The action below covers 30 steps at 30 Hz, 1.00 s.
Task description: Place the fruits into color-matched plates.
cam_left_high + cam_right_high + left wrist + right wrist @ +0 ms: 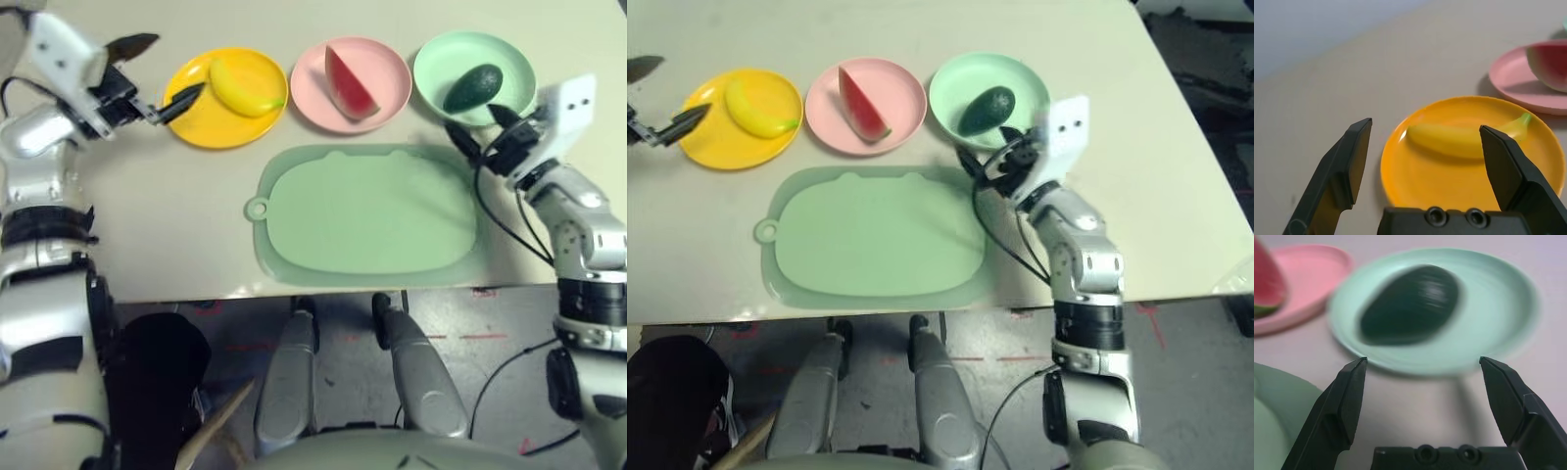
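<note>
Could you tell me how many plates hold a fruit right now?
3: yellow plate holds the banana, pink plate the watermelon, green plate the avocado.

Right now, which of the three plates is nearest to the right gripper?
The green plate, the one holding the avocado. The right gripper is open just at its near rim, while the pink plate and yellow plate lie farther toward the robot's left.

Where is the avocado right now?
The avocado lies in the mint green plate at the right end of the plate row, next to the pink plate, just beyond the open right gripper.
</note>
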### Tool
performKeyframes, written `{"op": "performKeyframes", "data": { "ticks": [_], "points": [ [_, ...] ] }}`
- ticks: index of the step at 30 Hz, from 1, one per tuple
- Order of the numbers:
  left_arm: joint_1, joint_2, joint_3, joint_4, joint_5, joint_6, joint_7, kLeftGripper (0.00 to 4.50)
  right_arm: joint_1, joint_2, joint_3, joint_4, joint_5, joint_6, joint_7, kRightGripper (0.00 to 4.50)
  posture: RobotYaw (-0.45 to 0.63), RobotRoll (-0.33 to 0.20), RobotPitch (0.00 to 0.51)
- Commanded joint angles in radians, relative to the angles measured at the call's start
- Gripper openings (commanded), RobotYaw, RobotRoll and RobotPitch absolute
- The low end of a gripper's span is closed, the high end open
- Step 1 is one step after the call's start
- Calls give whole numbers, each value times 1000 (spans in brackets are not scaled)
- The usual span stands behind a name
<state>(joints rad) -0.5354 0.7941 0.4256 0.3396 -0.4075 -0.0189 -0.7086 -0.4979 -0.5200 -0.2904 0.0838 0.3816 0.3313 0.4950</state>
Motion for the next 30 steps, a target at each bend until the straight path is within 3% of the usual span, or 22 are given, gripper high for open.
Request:
{"op": "performKeyframes", "data": {
  "ticks": [1,10,16,20,25,30],
  "points": [
    [123,-47,48,-163,-24,138,132,4481,42,-3,-58,16,11,-46,-15,4500,7,0,408],
    [219,-127,58,-292,-26,229,242,4481,157,-34,-75,75,-53,-320,81,4500,13,0,406],
    [306,-169,87,-329,-40,218,265,4481,215,-33,-118,94,-24,-460,106,4500,27,0,402],
    [350,-188,94,-364,-44,210,269,4481,192,-45,-186,138,68,-413,106,4500,27,0,399],
    [389,-197,99,-362,-37,198,266,4481,121,-69,-319,127,316,-178,76,4500,29,0,396],
    [387,-186,113,-347,-38,186,263,4481,147,-148,-293,249,213,-223,139,4500,20,0,394]
  ]
}}
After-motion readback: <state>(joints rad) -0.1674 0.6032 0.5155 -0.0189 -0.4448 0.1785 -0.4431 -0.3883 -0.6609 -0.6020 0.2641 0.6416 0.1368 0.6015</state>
